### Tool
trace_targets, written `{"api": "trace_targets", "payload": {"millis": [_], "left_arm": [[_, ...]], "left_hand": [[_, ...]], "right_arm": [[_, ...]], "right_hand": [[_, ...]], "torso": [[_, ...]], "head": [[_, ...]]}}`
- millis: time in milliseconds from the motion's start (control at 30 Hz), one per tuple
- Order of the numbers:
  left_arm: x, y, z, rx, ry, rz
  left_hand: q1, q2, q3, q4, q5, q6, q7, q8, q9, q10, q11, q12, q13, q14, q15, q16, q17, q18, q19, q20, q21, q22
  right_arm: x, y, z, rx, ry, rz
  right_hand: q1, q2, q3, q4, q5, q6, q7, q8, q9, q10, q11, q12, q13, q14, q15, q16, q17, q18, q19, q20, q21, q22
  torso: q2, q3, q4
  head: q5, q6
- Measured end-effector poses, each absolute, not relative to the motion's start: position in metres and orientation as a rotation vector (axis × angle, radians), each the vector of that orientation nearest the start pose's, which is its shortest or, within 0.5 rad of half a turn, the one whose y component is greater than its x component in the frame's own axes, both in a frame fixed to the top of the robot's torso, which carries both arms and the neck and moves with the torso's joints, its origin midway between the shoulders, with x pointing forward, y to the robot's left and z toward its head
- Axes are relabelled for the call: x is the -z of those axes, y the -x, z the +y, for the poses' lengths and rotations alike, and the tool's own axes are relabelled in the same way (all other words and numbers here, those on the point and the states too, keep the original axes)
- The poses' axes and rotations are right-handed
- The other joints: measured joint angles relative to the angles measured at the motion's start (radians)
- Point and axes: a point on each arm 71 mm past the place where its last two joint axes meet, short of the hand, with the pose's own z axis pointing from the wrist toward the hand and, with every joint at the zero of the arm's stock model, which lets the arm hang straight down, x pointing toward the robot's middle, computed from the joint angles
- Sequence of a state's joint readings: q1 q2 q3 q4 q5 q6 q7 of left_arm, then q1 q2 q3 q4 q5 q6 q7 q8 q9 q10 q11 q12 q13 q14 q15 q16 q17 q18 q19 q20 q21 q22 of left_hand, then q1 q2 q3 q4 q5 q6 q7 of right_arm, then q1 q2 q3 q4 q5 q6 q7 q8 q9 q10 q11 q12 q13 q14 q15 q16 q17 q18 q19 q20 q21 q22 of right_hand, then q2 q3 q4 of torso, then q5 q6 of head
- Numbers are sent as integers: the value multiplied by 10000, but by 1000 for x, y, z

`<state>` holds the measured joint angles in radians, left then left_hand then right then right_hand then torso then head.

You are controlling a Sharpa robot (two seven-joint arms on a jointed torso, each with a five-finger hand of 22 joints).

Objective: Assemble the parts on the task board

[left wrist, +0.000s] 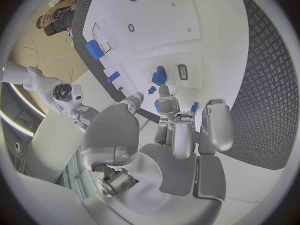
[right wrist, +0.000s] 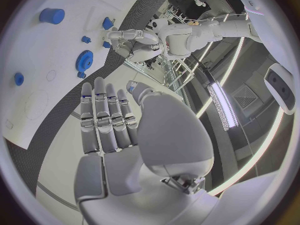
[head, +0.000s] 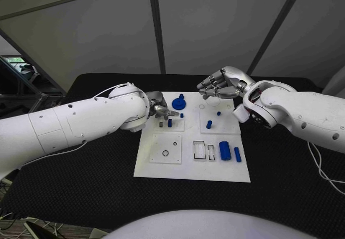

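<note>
Lying in the middle of the black textured table (head: 86, 189) was the white rectangular task board (head: 188, 170), with small blue plastic parts scattered over it. A blue toothed gear (head: 179, 103) stood near the board's far edge, a short blue peg (head: 209, 124) stood upright further right, and a thicker blue cylinder (head: 225, 150) lay beside a slim blue pin (head: 237, 154) on the near right corner.

The silver left hand (head: 159, 110) hovered low over the far left part of the board, just beside the gear. Its fingers (left wrist: 215, 125) were curled partway down toward a small blue piece, but they did not hold it, since it still stood on the board below them.

The silver right hand (head: 220, 84) hung above the board's far edge, apart from every part. Its fingers (right wrist: 103, 117) lay side by side, bent loosely inward, with nothing between them and the palm.
</note>
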<state>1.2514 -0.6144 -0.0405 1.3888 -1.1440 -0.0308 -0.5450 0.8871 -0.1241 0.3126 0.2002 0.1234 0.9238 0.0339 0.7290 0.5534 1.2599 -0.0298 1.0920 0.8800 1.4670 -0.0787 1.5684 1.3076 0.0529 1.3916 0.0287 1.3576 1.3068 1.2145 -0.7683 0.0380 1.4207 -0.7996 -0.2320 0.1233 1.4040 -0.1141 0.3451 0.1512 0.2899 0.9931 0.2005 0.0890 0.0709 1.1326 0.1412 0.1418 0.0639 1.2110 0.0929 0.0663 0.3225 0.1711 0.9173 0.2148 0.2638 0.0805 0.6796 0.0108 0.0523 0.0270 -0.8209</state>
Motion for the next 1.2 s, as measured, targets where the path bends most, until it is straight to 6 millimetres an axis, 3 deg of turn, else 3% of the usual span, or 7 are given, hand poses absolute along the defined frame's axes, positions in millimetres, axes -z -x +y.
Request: {"api": "trace_targets", "payload": {"millis": [467, 933, 1200], "left_arm": [[202, -521, 142, 4152, 1677, 21509], [205, -522, 137, 4004, 1248, 21946], [206, -522, 135, 3943, 1049, 22119]], "left_hand": [[450, 268, -160, -32, 0, 0, 0, 0, -64, 0, 0, 0, -114, 0, 0, 0, 0, 0, 0, 0, -78, -36], [582, 321, -188, -60, 0, 0, 0, 0, -87, -39, 32, 0, -127, 0, 0, 0, 0, 0, 0, 0, -118, -36], [753, 387, -215, -87, 0, 0, 0, -1, -113, -71, 0, 0, -156, 0, 0, 0, 0, 0, 0, 0, -118, -47]], "right_arm": [[157, -515, -187, -11642, -3532, 16788], [157, -515, -187, -11659, -3516, 16820], [157, -515, -186, -11671, -3508, 16832]], "right_hand": [[0, 0, 0, 0, 0, 0, 0, 0, -1, 0, 0, 0, 0, 0, 0, 0, 1, 0, 0, 0, 0, 1], [0, 0, 33, -34, 0, 0, 0, 0, -2, 0, 0, 0, 0, 1, 0, 0, -10, 0, 0, 0, 0, -14], [0, 0, 33, -34, 0, 0, 0, 0, -2, 0, 0, 0, 0, 1, 0, 0, -9, 0, 0, 0, 0, -13]], "torso": [[-2, 12, -3], [-6, 2, 7], [-6, 1, 7]], "head": [[-30, -67], [-60, -128], [-78, -272]]}}
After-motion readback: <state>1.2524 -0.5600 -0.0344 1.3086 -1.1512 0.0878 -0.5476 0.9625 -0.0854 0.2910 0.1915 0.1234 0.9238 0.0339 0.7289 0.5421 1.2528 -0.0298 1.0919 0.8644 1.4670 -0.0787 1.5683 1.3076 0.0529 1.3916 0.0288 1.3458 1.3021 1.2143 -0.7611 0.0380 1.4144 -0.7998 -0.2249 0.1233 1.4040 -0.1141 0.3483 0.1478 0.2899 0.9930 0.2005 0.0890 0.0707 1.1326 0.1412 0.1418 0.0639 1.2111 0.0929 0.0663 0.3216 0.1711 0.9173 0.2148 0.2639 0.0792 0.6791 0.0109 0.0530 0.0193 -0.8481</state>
